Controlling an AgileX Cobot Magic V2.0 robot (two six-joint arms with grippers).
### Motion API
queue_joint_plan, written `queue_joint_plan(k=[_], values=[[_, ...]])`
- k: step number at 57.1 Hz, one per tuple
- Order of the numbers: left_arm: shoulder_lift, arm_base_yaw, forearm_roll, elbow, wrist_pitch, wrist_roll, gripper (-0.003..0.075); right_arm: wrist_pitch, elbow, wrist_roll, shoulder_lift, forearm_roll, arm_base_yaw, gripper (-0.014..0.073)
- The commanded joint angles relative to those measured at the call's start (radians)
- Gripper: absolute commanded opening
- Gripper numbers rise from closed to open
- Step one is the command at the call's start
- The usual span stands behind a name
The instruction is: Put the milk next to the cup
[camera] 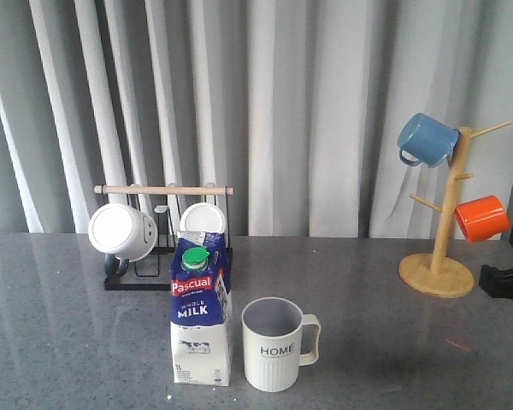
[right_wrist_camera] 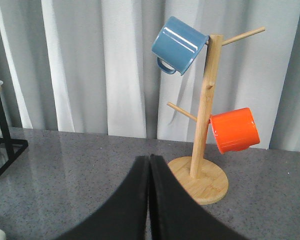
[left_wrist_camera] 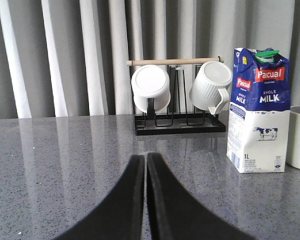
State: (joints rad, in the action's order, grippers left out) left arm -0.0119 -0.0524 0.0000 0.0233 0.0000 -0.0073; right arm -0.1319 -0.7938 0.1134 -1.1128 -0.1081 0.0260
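Both grippers closed and holding nothing

The left gripper point(left_wrist_camera: 145, 165) has its two black fingers point(left_wrist_camera: 132, 200) pressed together along their length, only a thin seam between them, with nothing between the tips; it is level well above the desk point(left_wrist_camera: 50, 165), which stretches out ahead of it. The right gripper point(right_wrist_camera: 149, 167) is posed alike: its black fingers point(right_wrist_camera: 165, 205) meet tip to tip, empty, higher over the desk. In the front view, only the right gripper is visible, at the right edge.
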Motion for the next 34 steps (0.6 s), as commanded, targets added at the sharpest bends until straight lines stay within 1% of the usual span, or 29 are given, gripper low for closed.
queue_joint_plan(k=[1, 5, 14, 29, 34], values=[[-0.012, -0.008, -0.013, -0.022, -0.066, -0.003, -0.0006, -0.076, -0.032, -0.004, 0.016, -0.001, 0.0, -0.0008], [-0.012, -0.008, -0.013, -0.022, -0.066, -0.003, -0.0006, -0.074, -0.02, -0.004, 0.031, 0.001, 0.0, -0.0008], [-0.012, -0.008, -0.013, -0.022, -0.066, -0.003, -0.0006, -0.068, 0.056, -0.008, 0.169, -0.001, 0.0, -0.0008], [-0.012, -0.008, -0.013, -0.022, -0.066, -0.003, -0.0006, -0.048, 0.355, -0.007, 0.584, -0.005, 0.0, -0.0008], [-0.012, -0.008, -0.013, -0.022, -0.066, -0.003, -0.0006, -0.009, 0.481, -0.006, 0.717, -0.004, 0.0, -0.0008]])
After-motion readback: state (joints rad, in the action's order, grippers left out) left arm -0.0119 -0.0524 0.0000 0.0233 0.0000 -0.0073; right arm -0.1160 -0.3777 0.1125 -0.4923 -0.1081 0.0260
